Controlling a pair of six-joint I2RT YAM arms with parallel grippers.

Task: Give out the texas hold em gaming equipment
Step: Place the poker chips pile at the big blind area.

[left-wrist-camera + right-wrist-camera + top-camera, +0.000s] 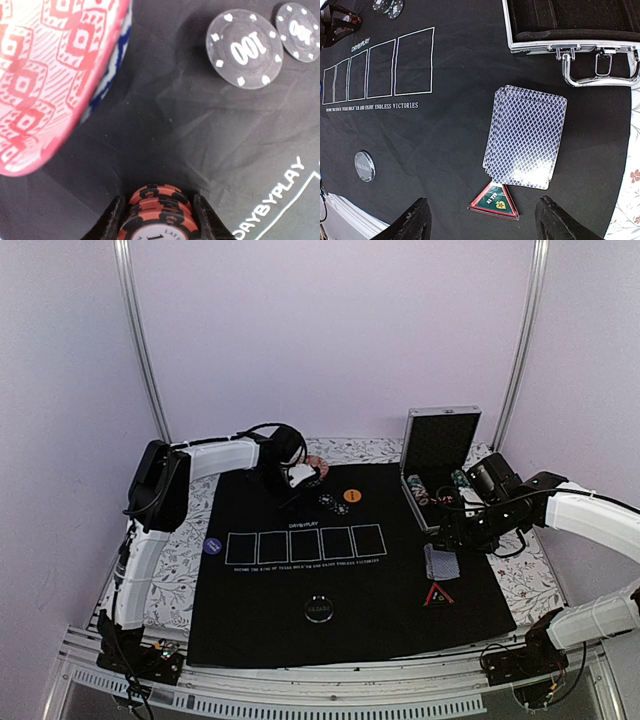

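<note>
In the overhead view, a blue button lies at the left edge of the black mat, alone and well apart from the other pieces. It probably marks one player's place.

Further right, near the upper edge of the mat, the left gripper has its jaws closed on a small stack of red chips. It holds the stack by the sides, so the chips stay in one column, low over the cloth. This looks like the setting down of one player's share. A red and pink patterned object fills the upper left of the left wrist view, too blurred to name.

To the right of the gripper, two black chips lie flat just beside each other, and an orange button lies near them. A round silver button rests in the lower middle of the mat, below the five white rectangles.

In the right part of the mat, the playing cards lie face down in a slightly fanned pile, and the small triangle touches their lower edge. The right gripper hovers above them with its jaws apart and empty, probably ready for the cards.

At the far right, the silver case stands open, with more chips inside for later shares.
</note>
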